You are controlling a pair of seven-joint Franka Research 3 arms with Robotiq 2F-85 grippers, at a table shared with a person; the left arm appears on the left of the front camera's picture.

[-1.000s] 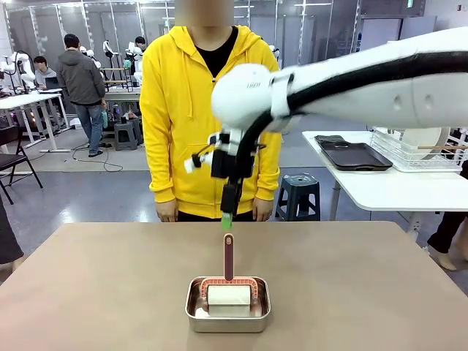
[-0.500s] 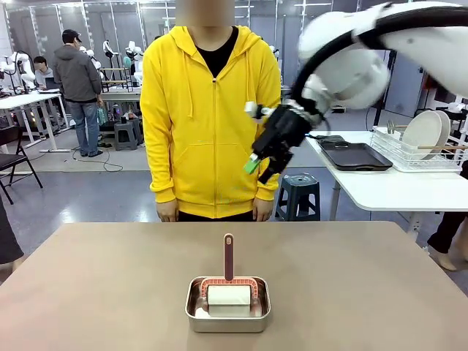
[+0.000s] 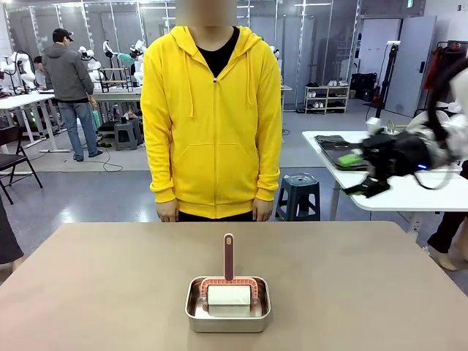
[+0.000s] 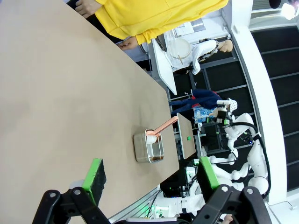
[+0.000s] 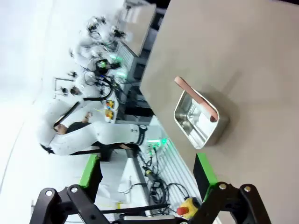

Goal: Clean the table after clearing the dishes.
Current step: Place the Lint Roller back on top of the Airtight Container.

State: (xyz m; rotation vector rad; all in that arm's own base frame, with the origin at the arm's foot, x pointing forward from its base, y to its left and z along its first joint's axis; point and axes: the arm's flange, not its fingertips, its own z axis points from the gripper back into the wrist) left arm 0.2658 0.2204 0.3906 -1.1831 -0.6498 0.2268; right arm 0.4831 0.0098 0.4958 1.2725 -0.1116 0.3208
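The tan-brown table carries a small steel pan at its middle. In the pan lies a white cleaning roller whose red handle stands upright. My right gripper hangs blurred at the far right, off the table beside the white side table, jaws open and empty. In its wrist view the right gripper looks down on the pan from well away. The left gripper is open and empty, high above the table, with the pan far ahead. White plates stand in a rack on the side table.
A person in a yellow hoodie stands at the table's far edge, hands down. At the right, a white side table holds a black tray. A grey stool sits behind the table. Bare tabletop surrounds the pan.
My right arm has swung from just above the roller's handle, up and to the far right, off the table. Its jaws stayed open. The pan and roller have not moved.
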